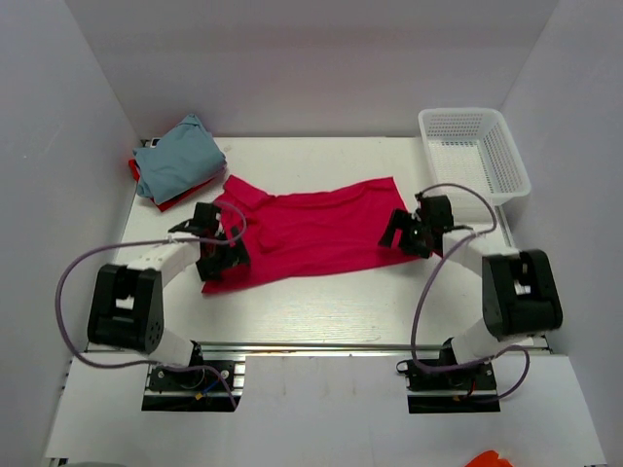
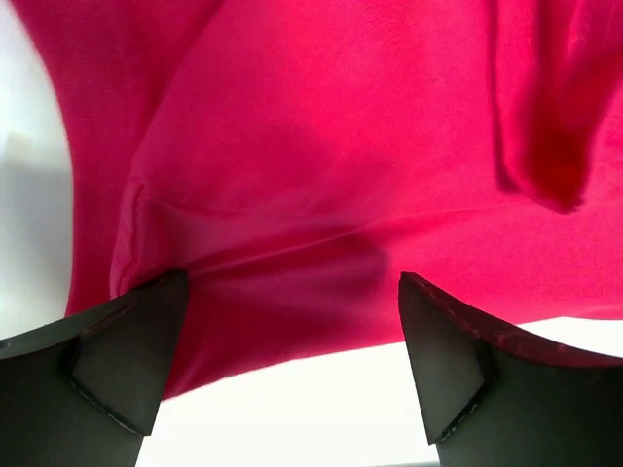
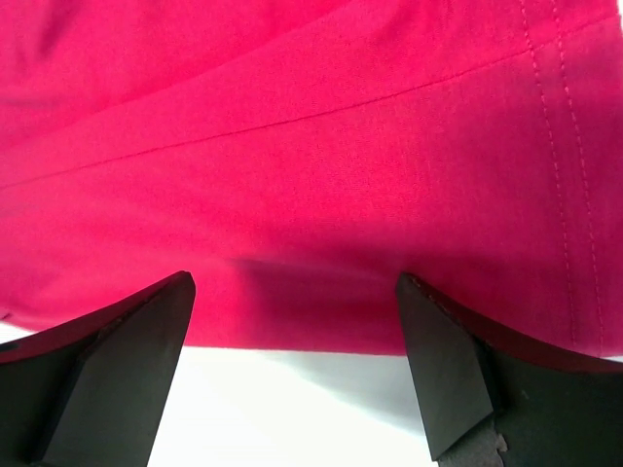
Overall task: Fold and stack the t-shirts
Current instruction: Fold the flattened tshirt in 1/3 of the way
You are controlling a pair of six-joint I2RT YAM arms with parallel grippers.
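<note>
A magenta-pink t-shirt [image 1: 311,232] lies spread across the middle of the table, folded lengthwise. My left gripper [image 1: 222,245] hovers open over its left end. In the left wrist view the pink cloth [image 2: 321,185] fills the frame, its edge running between the two dark fingers [image 2: 127,360], which hold nothing. My right gripper [image 1: 409,232] is open at the shirt's right end. The right wrist view has the hem [image 3: 321,195] just behind the fingertips [image 3: 443,370], with cloth between them. A light blue-grey t-shirt [image 1: 180,156] sits folded on a red one [image 1: 185,197] at the back left.
A white mesh basket [image 1: 474,152] stands at the back right corner. White walls close in the table on three sides. Both arms' cables loop out over the near edge of the table [image 1: 321,311].
</note>
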